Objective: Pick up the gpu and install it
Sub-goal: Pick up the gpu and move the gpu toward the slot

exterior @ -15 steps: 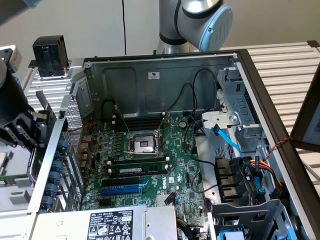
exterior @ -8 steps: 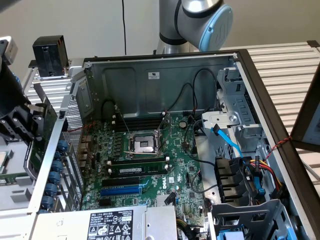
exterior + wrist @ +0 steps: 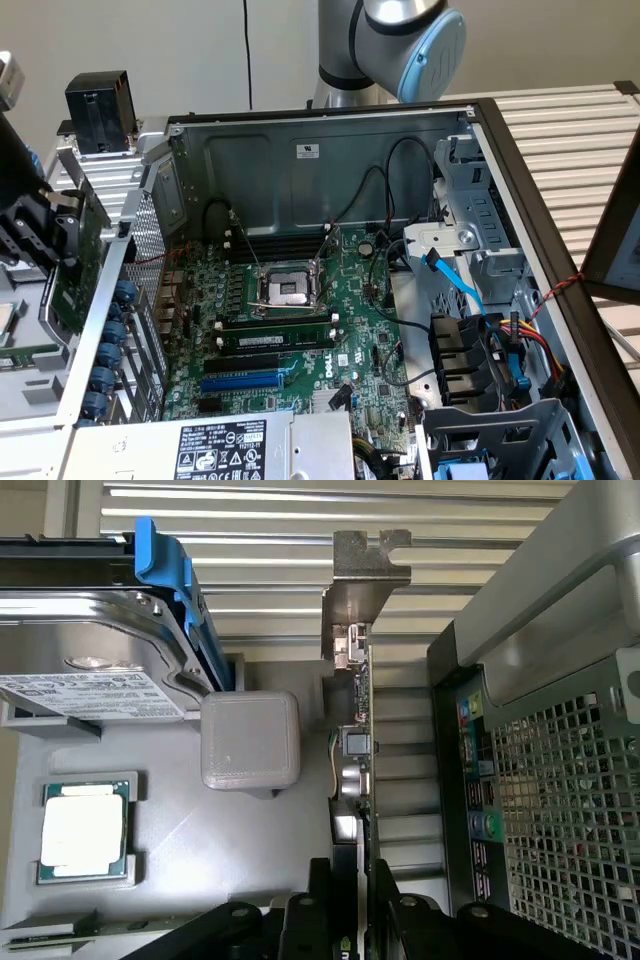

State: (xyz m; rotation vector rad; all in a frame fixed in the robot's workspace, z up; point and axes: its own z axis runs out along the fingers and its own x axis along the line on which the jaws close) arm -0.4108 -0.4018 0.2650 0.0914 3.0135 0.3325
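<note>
The gpu [image 3: 72,265] is clamped edge-on between the fingers [image 3: 410,918], closed partway on its board, just outside the case [image 3: 300,160] wall at the exterior view's left. Its bracket [image 3: 365,580] could be snagged on that wall if clearance is misjudged.

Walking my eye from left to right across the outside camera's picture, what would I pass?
Gripper holding the gpu outside the case → processor socket on the motherboard → blue cable → dark panel at the exterior view's right edge.
</note>
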